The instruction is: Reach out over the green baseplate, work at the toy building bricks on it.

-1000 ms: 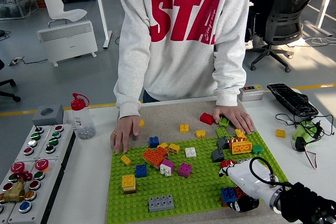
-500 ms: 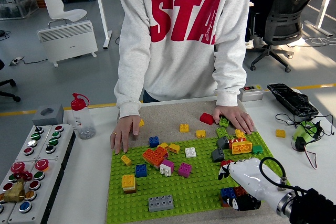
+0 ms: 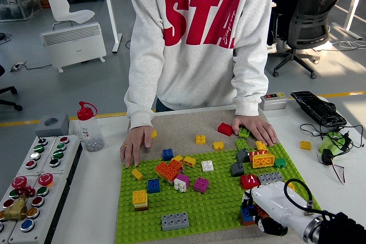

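Observation:
The green baseplate (image 3: 211, 210) lies in the middle of the table with several loose bricks on it. My right hand (image 3: 258, 212), white with black fingertips, reaches in from the lower right over the plate's near right corner. Its fingers curl around a blue brick (image 3: 246, 215) that sits on the plate. Just beyond the hand lie a red brick (image 3: 250, 181) and a grey brick (image 3: 271, 178). An orange brick (image 3: 168, 170) and a long grey brick (image 3: 175, 220) lie further left. A person's hands rest at the plate's far edge, one at the left (image 3: 132, 144), one at the right (image 3: 257, 128).
A box of coloured buttons (image 3: 34, 181) fills the left side, with a red-capped bottle (image 3: 90, 127) behind it. At the right are a black keyboard (image 3: 317, 108), a green battery pack with wires (image 3: 331, 144) and a stray yellow brick (image 3: 306, 145).
My right hand has drawn back toward the near right corner, uncovering the red and grey bricks. The blue brick stayed where it was. The person's hands have not moved.

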Available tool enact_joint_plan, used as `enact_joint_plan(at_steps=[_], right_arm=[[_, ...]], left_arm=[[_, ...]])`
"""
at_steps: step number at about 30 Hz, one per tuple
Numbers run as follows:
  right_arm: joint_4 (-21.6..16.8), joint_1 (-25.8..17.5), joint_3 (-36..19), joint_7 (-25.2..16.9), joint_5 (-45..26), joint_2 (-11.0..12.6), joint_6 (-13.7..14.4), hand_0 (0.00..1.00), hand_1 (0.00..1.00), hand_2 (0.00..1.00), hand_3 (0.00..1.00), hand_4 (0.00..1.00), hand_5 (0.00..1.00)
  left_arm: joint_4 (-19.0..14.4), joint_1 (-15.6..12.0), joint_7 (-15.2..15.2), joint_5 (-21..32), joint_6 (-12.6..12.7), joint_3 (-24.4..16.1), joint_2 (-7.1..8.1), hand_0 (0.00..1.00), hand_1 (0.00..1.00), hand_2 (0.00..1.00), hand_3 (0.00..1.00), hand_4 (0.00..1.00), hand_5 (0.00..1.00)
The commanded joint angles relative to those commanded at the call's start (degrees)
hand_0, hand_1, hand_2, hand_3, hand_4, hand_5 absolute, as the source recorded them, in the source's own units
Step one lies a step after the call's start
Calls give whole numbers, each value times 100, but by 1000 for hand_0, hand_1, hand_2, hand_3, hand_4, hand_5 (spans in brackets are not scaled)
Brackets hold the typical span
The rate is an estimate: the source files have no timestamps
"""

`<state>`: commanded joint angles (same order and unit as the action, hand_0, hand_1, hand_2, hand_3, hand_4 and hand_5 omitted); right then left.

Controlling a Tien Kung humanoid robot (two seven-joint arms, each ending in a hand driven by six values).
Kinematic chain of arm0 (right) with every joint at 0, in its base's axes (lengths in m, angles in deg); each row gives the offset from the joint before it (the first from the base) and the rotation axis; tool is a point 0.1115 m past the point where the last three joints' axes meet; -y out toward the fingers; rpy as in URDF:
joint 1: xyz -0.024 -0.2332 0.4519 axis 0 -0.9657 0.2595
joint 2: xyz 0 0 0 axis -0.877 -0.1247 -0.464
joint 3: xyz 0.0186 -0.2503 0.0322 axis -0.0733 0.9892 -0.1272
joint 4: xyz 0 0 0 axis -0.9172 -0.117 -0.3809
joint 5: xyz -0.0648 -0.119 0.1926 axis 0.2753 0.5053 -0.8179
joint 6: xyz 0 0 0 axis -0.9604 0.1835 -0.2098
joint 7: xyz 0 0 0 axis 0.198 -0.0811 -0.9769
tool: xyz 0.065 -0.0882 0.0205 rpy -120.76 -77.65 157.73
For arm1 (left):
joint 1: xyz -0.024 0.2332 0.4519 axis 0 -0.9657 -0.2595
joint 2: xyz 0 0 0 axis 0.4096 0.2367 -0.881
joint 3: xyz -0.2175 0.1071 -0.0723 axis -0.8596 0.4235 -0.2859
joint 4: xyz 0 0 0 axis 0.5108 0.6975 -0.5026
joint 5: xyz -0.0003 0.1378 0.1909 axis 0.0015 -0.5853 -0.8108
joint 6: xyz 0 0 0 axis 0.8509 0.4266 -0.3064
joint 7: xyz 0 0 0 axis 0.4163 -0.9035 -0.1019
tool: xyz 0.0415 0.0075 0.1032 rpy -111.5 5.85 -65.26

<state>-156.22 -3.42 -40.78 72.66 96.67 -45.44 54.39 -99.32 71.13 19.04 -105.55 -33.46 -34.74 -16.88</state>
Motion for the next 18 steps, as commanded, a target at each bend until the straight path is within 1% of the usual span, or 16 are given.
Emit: enact_joint_plan(at_steps=[18], right_arm=[[0,12,123,42,19,-37,-76,60,290,587,553,363,93]], left_arm=[[0,-20,3,-22,-6,-3,-3,689,699,685,623,359,998]])
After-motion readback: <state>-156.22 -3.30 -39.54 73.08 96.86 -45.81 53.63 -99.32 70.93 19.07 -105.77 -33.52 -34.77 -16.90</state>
